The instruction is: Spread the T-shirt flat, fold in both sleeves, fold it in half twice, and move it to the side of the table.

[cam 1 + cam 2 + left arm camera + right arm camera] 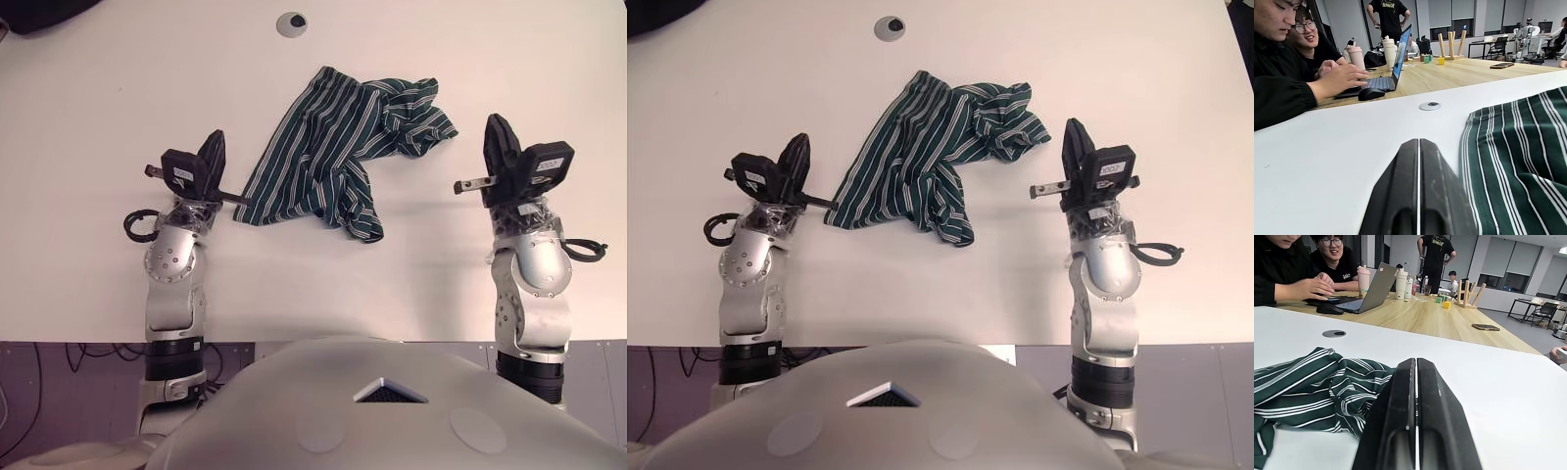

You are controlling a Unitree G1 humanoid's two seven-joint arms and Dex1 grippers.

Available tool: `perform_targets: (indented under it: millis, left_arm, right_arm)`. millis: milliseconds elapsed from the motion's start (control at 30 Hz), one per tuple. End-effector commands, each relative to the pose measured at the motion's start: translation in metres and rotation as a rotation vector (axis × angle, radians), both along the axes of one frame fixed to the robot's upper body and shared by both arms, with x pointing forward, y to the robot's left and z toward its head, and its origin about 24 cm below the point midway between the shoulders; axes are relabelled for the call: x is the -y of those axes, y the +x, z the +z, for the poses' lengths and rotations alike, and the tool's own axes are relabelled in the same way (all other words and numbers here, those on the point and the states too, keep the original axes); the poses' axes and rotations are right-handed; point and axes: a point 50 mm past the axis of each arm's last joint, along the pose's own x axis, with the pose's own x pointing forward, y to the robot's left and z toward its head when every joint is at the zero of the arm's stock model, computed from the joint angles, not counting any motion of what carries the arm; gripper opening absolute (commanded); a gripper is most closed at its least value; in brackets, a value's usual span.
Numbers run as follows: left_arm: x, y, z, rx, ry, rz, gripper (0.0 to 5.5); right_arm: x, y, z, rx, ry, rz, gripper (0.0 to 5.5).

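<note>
A dark green T-shirt (338, 147) with white stripes lies crumpled in a heap at the middle of the white table (88, 88). My left gripper (213, 157) hovers above the table just left of the shirt's near-left corner, fingers (1418, 161) shut with nothing between them. My right gripper (500, 145) sits to the right of the shirt, a short gap from its bunched right side (1327, 391). Its fingers (1415, 382) are pressed together and hold nothing.
A round grey cable grommet (292, 23) is set in the table beyond the shirt. The table's near edge (313, 341) runs just behind both arms. Bare white surface extends left and right of the shirt.
</note>
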Motion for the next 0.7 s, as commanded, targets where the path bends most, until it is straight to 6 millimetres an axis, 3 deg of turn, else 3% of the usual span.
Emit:
perform_targets:
  millis: [33,133,433,567,700]
  left_arm:
    - [-0.001,-0.002,-0.006,-0.015,0.022,-0.012,0.0]
    - [0.0,-0.002,-0.006,-0.015,0.023,-0.024,0.09]
    - [0.003,-0.005,-0.01,-0.023,0.017,-0.075,1.59]
    - [0.004,-0.002,-0.012,-0.021,0.044,-0.076,1.73]
    - [-0.009,-0.005,-0.034,-0.252,-0.123,-0.071,2.32]
  right_arm:
    - [-0.003,0.005,-0.001,0.014,-0.008,0.01,0.04]
    - [-0.004,0.006,-0.002,0.016,-0.012,0.014,0.01]
    - [-0.008,0.009,-0.006,0.017,-0.026,0.024,0.0]
    - [-0.008,0.011,-0.008,0.017,-0.031,0.024,0.0]
    - [-0.01,0.017,-0.013,0.014,-0.029,0.022,0.0]
